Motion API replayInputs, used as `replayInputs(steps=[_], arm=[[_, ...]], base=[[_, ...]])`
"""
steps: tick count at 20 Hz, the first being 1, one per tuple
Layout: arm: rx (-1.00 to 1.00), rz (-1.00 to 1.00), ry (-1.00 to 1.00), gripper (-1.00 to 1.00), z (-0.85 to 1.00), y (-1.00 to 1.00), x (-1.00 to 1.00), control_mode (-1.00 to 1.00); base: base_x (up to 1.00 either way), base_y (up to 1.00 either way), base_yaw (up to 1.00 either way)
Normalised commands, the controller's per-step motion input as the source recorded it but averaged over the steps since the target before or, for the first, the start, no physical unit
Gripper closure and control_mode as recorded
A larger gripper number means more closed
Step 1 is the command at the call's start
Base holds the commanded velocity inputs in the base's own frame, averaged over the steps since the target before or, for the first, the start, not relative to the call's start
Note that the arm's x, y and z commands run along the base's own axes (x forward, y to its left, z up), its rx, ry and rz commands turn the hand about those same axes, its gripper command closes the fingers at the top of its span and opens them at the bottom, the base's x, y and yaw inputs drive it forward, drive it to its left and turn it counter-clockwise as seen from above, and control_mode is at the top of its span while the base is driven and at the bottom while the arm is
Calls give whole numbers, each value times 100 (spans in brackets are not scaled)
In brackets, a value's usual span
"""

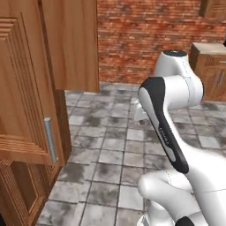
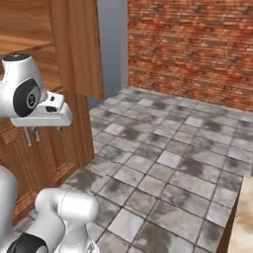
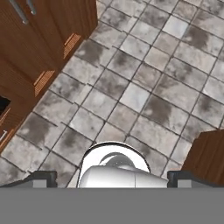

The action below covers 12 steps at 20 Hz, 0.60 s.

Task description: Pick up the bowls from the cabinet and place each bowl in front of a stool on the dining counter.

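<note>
The tall orange wooden cabinet point(image 1: 70, 44) stands at the left, with one slatted door point(image 1: 22, 97) swung open and its metal bar handle point(image 1: 50, 140) facing me. A plank shelf point(image 2: 22, 27) shows high in the right base view. The bowls and the stool are out of view. My gripper point(image 3: 113, 178) is open and holds nothing; its dark fingertips point(image 3: 43, 177) stand far apart. It points down at the grey tiled floor point(image 3: 131, 92) beside the cabinet's lower doors point(image 3: 39, 39). A corner of the beige-topped dining counter point(image 2: 244, 217) shows at the lower right.
A red brick wall point(image 1: 145, 35) closes the back of the room. Darker brown drawer cabinets point(image 1: 212, 70) with a pale top stand at the far right. A brown wooden side point(image 3: 210, 157) rises close to the hand. Tiled floor point(image 1: 110, 145) lies between cabinet and arm.
</note>
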Motion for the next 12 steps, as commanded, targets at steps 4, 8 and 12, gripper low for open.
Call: replayInputs(steps=[4, 8, 12], arm=[[0, 0, 0, -100, 0, 0, 0, 100], [0, 0, 0, -100, 0, 0, 0, 100], [0, 0, 0, -100, 0, 0, 0, 100]], base=[[90, -17, 68], [71, -43, 63], [77, -30, 51]])
